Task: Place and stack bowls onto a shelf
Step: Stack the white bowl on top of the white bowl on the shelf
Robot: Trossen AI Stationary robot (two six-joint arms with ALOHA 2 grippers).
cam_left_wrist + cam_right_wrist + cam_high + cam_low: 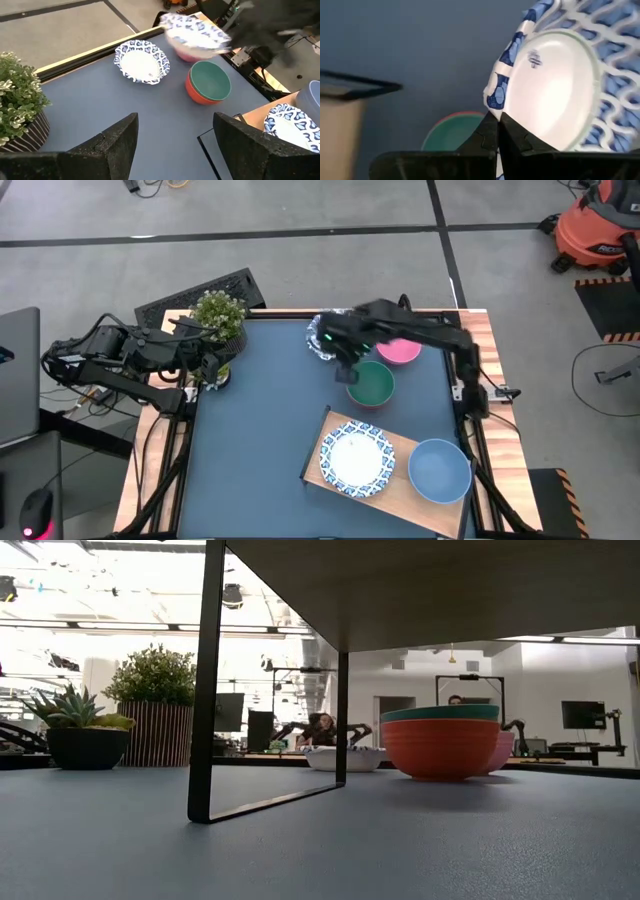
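Note:
My right gripper (498, 127) is shut on a white bowl with a blue patterned rim (195, 34), raised above the table's far middle; in the high view my arm (400, 330) hides most of it. A second patterned bowl (141, 61) rests on the tabletop. A teal bowl (372, 382) sits nested in a red one (440, 748), with a pink bowl (400, 350) beside them. On the pale wooden shelf (400, 448) stand a third patterned bowl (355, 456) and a blue bowl (440, 470). My left gripper (175, 145) is open and empty near the plant. My right gripper pinches the patterned bowl's rim (492, 102) between its two fingers. The bowl is lifted clear of the table and tilted, its white inside (550, 90) turned toward the wrist camera. It hangs beyond the teal bowl (452, 136).
A potted green plant (220, 320) stands at the table's far left, by my left arm. A second dark pot with a spiky plant (85, 735) shows in the low view. The shelf stands on black metal legs (205, 690) at the table's near right.

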